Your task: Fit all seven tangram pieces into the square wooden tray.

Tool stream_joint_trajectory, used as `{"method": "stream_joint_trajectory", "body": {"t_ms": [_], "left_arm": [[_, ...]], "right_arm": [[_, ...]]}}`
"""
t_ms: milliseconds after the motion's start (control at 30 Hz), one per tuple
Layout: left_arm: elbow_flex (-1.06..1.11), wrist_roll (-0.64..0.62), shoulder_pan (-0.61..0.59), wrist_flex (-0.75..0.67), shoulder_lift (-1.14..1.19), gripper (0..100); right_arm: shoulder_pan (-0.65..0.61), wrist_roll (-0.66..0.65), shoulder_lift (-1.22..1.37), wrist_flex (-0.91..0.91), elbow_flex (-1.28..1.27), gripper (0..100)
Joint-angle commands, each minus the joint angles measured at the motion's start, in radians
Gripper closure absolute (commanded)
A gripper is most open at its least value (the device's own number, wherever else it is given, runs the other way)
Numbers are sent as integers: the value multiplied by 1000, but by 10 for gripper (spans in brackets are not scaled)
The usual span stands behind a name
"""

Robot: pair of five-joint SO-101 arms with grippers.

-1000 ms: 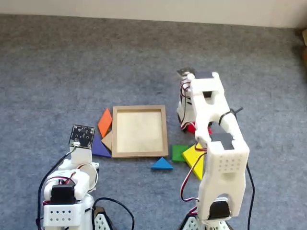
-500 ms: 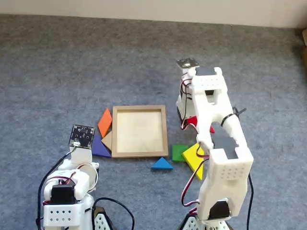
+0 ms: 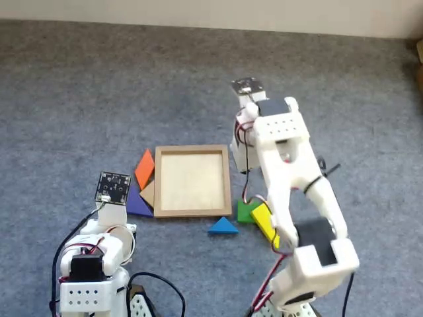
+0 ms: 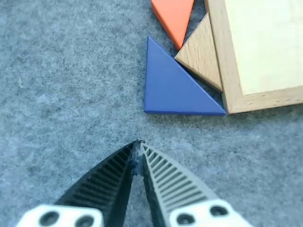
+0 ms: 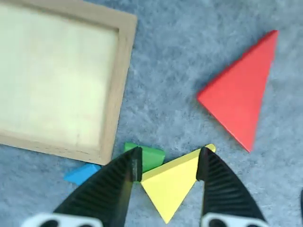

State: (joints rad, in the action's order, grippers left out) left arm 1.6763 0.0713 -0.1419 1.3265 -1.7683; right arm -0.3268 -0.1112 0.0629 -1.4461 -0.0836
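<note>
Presently on the grey carpet [image 3: 79, 86]:

1. Square wooden tray [image 3: 228, 178]: flat, holds no pieces. All seven lie outside it.
2. Orange triangle [image 3: 144, 168]: beside the tray's left rim in the high view, one tip pointing between items 3 and 4.
3. Plain wooden triangle [image 4: 202, 59]: one edge flush against the outside of the tray frame.
4. Dark blue triangle [image 4: 170, 85]: its long side touches the wooden triangle and one corner reaches the tray's corner.
5. Light blue triangle [image 3: 223, 226]: just beside the near rim of the tray, apart from the frame.
6. Green piece [image 3: 246, 210]: near the tray's near right corner and touching the yellow triangle (its full shape is partly hidden by the arm and finger).
7. Yellow triangle [image 5: 170, 187]: next to the green piece, partly under the right arm [image 3: 291, 172] in the high view.
8. Red triangle [image 5: 244, 106]: alone on the carpet, apart from the yellow one and from the tray.
9. Right gripper [image 5: 169, 158]: hangs over the yellow and green pieces, fingers spread wide, holding nothing.
10. Left gripper [image 4: 138, 147]: fingers pressed together, nothing between them, tips just short of the dark blue triangle.
</note>
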Motion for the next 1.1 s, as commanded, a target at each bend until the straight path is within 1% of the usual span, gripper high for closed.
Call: {"method": "stream_joint_trajectory", "body": {"t_ms": [0, 100, 233, 400, 600, 733, 933, 967, 1067], "left_arm": [[19, -5, 18, 6, -51, 995], [19, -5, 18, 6, -51, 995], [19, -5, 18, 6, -51, 995], [19, -5, 18, 6, -51, 995], [19, -5, 18, 6, -51, 995], [19, -5, 18, 6, -51, 995], [19, -5, 18, 6, -51, 995], [19, -5, 18, 6, -51, 995], [19, -5, 18, 6, -51, 995]], "right_arm": [[-12, 44, -150, 67, -68, 821], [-12, 68, -219, 105, -143, 821], [-8, 63, -285, 137, -219, 821], [-2, 58, -332, 156, -251, 821], [56, 28, -298, 199, -248, 821], [84, 34, -193, 202, -237, 812], [94, 28, 33, 229, -88, 642], [96, 28, 65, 229, -56, 625], [111, 26, 139, 229, 24, 622]]}}
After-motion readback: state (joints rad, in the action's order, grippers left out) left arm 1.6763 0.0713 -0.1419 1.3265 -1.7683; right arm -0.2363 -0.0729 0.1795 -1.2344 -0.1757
